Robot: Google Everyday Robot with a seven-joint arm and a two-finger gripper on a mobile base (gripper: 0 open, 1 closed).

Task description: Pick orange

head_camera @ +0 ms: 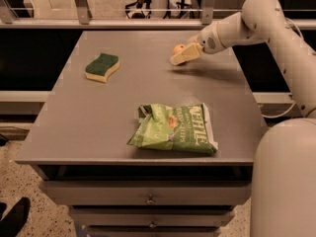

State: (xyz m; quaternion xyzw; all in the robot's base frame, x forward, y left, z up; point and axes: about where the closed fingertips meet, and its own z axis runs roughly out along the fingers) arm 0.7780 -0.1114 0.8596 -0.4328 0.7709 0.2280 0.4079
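The orange [177,48] is a small round fruit at the far right of the grey table [98,112]. My gripper [178,58] reaches in from the right on the white arm [256,19]. Its cream tip lies right against the orange's front side and covers the lower part of it. The orange rests on the table and is not yet held.
A green sponge with a yellow underside [102,67] lies at the far left of the table. A green chip bag [174,128] lies near the front edge. The robot's white body [284,181] stands at the table's front right. A railing [123,23] runs behind the table.
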